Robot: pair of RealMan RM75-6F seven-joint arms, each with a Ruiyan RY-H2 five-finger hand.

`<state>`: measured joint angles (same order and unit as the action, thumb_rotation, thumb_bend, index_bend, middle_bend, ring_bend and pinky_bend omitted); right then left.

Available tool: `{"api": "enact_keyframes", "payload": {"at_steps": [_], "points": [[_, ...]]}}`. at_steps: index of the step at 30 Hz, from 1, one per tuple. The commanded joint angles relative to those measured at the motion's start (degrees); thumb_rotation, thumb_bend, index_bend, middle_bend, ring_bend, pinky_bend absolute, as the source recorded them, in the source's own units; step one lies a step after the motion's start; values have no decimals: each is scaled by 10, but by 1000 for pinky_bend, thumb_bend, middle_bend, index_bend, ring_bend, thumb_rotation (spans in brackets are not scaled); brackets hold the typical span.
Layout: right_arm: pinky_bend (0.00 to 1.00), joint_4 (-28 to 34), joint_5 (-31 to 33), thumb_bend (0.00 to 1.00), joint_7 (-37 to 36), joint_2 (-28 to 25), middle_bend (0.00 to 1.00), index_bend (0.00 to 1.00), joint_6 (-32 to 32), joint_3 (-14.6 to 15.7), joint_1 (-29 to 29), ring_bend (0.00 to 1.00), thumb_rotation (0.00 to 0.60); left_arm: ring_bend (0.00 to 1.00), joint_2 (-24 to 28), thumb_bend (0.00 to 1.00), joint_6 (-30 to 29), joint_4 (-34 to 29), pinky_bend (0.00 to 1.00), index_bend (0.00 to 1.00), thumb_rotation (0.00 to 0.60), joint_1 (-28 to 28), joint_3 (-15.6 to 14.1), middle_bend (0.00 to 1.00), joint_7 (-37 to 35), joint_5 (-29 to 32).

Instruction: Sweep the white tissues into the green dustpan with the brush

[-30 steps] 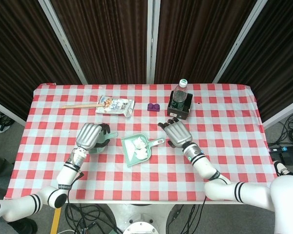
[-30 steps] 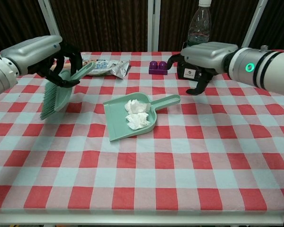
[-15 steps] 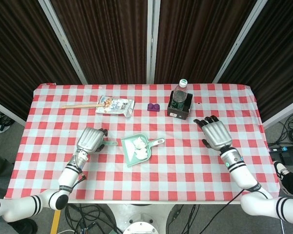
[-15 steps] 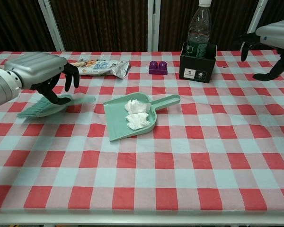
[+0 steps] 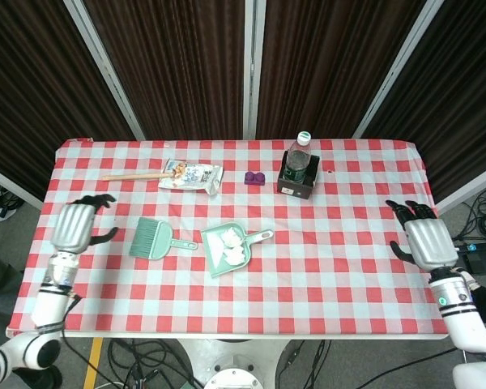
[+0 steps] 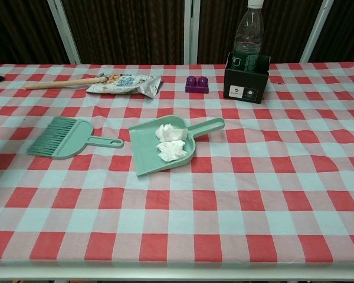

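red-checked tabletop (image 5: 324,267): crumpled white tissues (image 6: 170,141) sit in the green plastic dustpan (image 6: 143,154), well clear of both hands' (image 5: 71,227) (image 5: 428,241) spread, empty fingers; a bump could spill them.

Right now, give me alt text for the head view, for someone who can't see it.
White tissues lie in a green dustpan at the middle of a red-checked table, with a green brush lying flat to its left. Both robot hands, left and right, are open at the table's edges, holding nothing.
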<state>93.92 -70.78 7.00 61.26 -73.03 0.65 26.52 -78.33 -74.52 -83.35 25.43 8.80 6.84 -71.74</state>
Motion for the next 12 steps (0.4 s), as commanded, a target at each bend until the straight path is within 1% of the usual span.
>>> {"api": "enact_keyframes", "payload": {"at_steps": [1,3,4,8,12], "points": [[94,-9,-33,272,-80,-17,147,29,-59,11,-62,30,600,249,39,200,-58,13,327,310,600,-58,-31,322,23,-18],[77,-20,-56,272,-116,-17,136,16,-87,17,-89,20,600,236,55,202,-86,2,304,309,600,-88,-41,316,23,-17],[75,-25,-63,273,-122,-14,136,15,-100,18,-100,20,600,233,62,202,-96,-4,302,309,600,-99,-44,315,21,-16],[68,-40,-92,281,-132,3,138,15,-150,27,-144,19,600,233,91,202,-127,-49,300,309,600,-147,-66,315,31,-11],[67,-44,-108,287,-142,16,153,14,-179,29,-173,19,600,233,100,202,-151,-89,297,309,600,-175,-81,315,39,-24]]}}
